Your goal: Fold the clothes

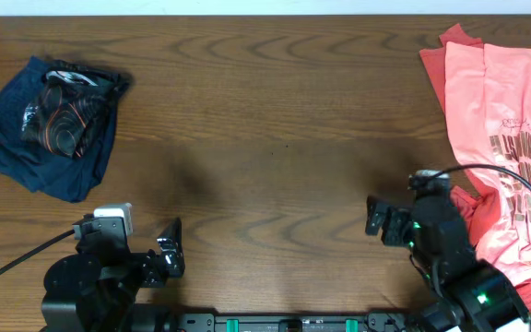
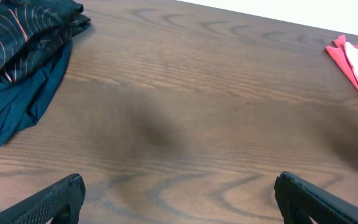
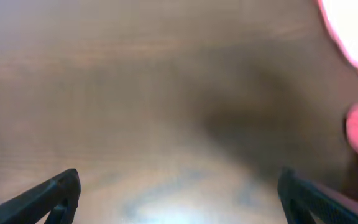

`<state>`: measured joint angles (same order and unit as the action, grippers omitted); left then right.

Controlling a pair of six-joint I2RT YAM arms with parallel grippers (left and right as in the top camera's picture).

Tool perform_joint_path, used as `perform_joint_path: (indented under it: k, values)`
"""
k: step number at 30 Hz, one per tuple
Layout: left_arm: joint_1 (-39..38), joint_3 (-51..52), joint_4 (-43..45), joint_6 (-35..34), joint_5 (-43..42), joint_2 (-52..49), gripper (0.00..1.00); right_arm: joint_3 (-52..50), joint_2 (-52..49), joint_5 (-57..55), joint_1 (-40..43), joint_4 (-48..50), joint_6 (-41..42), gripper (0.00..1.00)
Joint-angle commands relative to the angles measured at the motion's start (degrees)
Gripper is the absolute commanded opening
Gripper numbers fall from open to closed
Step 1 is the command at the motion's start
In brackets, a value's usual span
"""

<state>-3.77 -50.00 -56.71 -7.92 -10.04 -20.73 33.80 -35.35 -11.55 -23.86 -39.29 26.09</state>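
Black jersey: a thin black sports jersey with fine orange contour lines (image 1: 67, 103) is lying crumpled at the far left, resting on the navy garment.
Navy garment: a dark navy cloth garment (image 1: 21, 152) is spreading out beneath the jersey.
Pink shirts: coral-pink printed T-shirts (image 1: 505, 120) are lying overlapped along the right edge.
Left gripper (image 2: 179, 186): the fingers are standing wide apart, gripping nothing. The jersey is lying well apart, ahead and to the left.
Right gripper (image 3: 179, 183): the fingers are spread wide, holding nothing. The pink shirts are lying just beside it, to its right. This wrist view is blurred.
Table: a brown wood-grain tabletop (image 1: 265, 120) is carrying everything.
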Motion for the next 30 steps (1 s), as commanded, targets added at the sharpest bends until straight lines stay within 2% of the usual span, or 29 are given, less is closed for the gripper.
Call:
perform_joint_path:
  k: [1, 3, 6, 10, 15, 19, 30]
  values:
    - [0.04, 0.24, -0.07, -0.55, 0.59, 0.15, 0.98, -4.61, 5.51, 5.31, 4.55, 6.93, -10.36, 0.99]
    - [0.04, 0.24, -0.04, -0.55, 0.59, 0.15, 0.98, -9.11, 9.97, 9.46, 7.72, 12.92, -13.73, 0.99]
    - [0.04, 0.24, -0.04, -0.55, 0.59, 0.15, 0.98, -16.76, 17.86, 12.74, 12.63, 20.61, -14.62, 0.99]
    - [0.04, 0.24, -0.07, -0.55, 0.59, 0.15, 0.98, -25.53, 27.50, 13.33, 17.25, 29.57, -15.13, 0.99]
    - [0.04, 0.24, -0.04, -0.55, 0.59, 0.15, 0.98, -32.37, 33.77, 13.55, 20.13, 37.11, -21.22, 0.99]
    - [0.04, 0.24, -0.04, -0.55, 0.59, 0.15, 0.98, -33.48, 34.32, 12.41, 20.68, 36.85, -25.09, 0.99]
    - [0.04, 0.24, -0.04, -0.55, 0.59, 0.15, 0.98, -33.48, 34.21, 12.24, 20.68, 35.04, -25.07, 0.99]
